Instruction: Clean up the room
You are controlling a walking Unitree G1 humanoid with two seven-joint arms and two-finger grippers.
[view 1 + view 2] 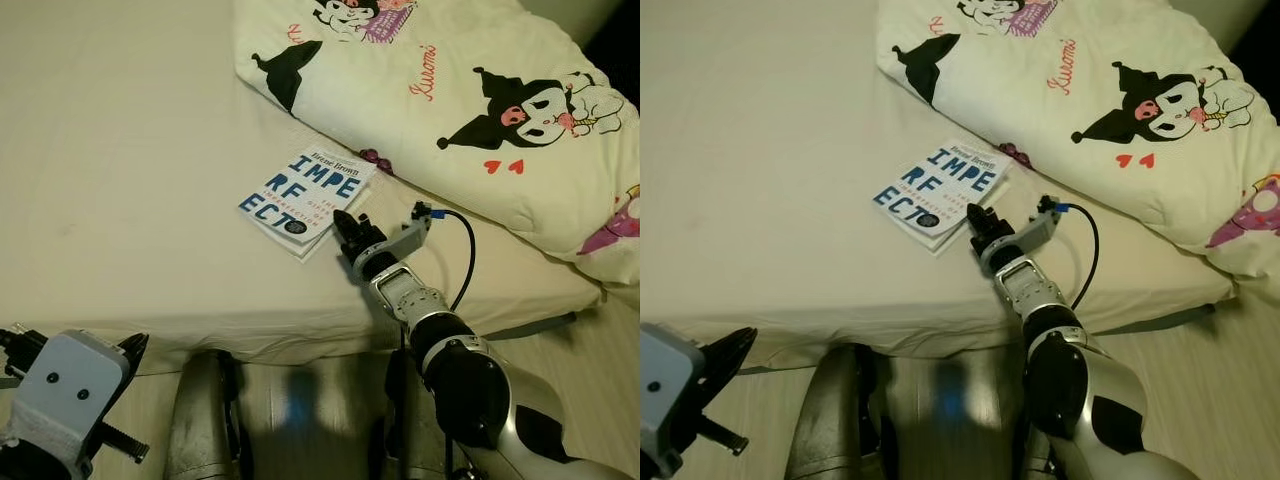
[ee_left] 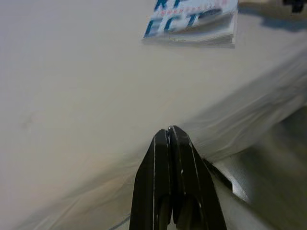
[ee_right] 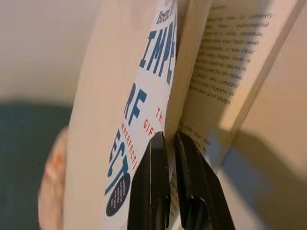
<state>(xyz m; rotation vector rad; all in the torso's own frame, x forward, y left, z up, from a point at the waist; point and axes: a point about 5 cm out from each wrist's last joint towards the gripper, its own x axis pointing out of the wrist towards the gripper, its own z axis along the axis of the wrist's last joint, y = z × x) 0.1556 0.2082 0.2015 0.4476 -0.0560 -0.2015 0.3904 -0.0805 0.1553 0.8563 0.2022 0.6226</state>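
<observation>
Right end effector (image 1: 343,224) clamped on book (image 1: 305,186) cover (quilt (image 1: 470,100) just beside); left (image 2: 171,139) together.

Glossy paper book (image 1: 307,190) on matt cloth sheet (image 1: 120,170); soft printed quilt (image 1: 470,110).

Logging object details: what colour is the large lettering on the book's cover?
Blue on a white cover; the book shows best in the left eye view.
</observation>
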